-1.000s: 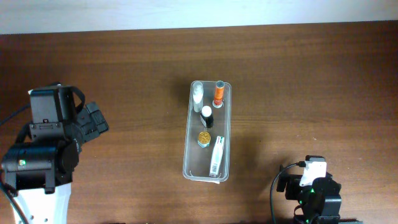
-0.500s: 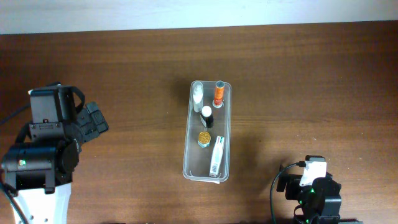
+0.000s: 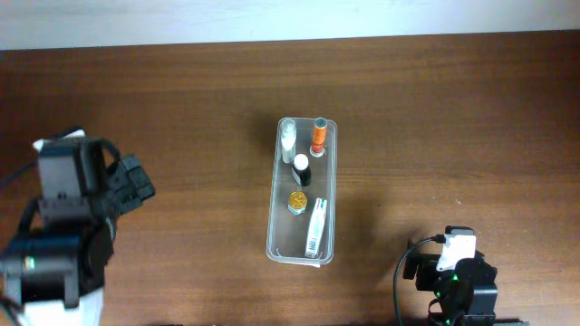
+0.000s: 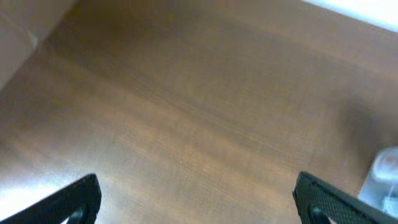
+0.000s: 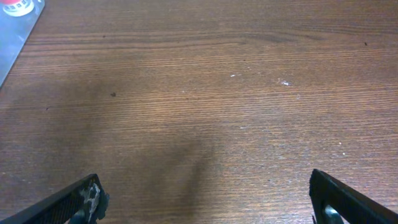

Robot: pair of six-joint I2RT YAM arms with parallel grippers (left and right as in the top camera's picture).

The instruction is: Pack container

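Dark brown wood-grain bench point(image 3: 181, 100) below a pale wall strip point(image 3: 272, 18); the long, narrow, clear plastic rectangular container point(image 3: 288, 240) stands at the bench's middle.

The right arm point(image 3: 458, 276) is cut off at the right near corner, but its hand can be made out from above. The left wrist view is blurred, so the container is only a pale smear at its edge. The black-jointed left arm point(image 3: 63, 226) is raised high over the left side. The left hand point(image 4: 196, 199) is released, fingers wide over bare wood, and the right hand point(image 5: 208, 202) is likewise spread and holds nothing. Inside the container, from the far end, are a slim clear bottle point(image 3: 288, 138) beside a grey-capped orange bottle point(image 3: 318, 136), a white-capped black bottle point(image 3: 302, 169), a round gold-lidded jar point(image 3: 296, 200) and a flat white box point(image 3: 316, 228) lying lengthwise.
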